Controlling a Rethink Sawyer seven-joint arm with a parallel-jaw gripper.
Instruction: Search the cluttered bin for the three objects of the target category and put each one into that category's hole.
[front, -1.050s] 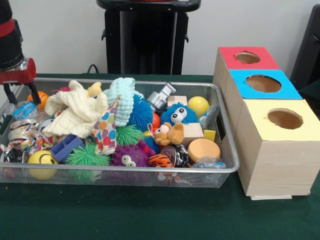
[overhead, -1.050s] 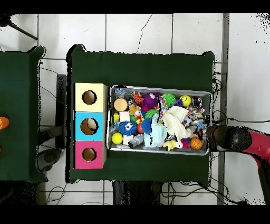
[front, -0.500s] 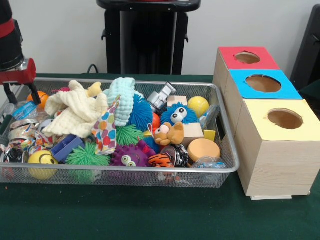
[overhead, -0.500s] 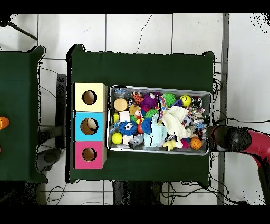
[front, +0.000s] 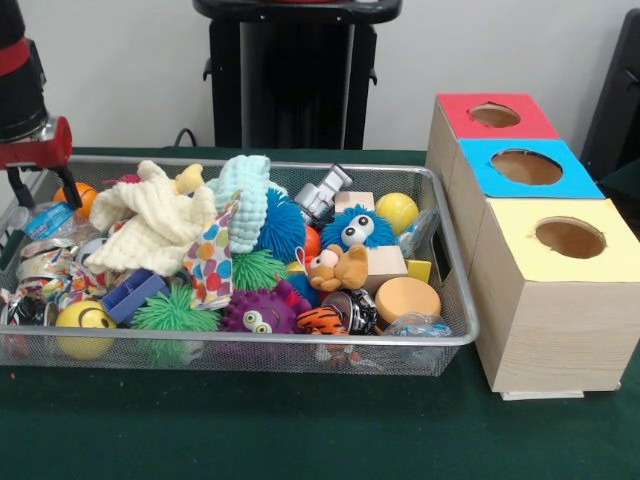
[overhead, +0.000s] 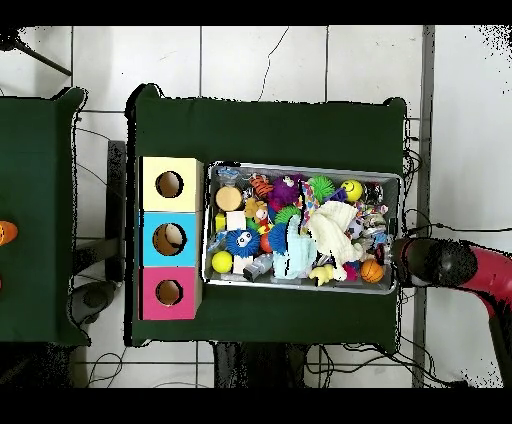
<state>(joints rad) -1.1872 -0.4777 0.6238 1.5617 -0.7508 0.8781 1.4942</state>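
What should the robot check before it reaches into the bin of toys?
1. Gripper hangs above the bin's end, farthest from the boxes: ok.
2. Gripper empty: ok.
3. Red box, blue box and yellow box holes unblocked: ok.
4. Toys inside the bin, none spilled onto the table: ok.
5. Which toys belong to the target group: cannot tell.
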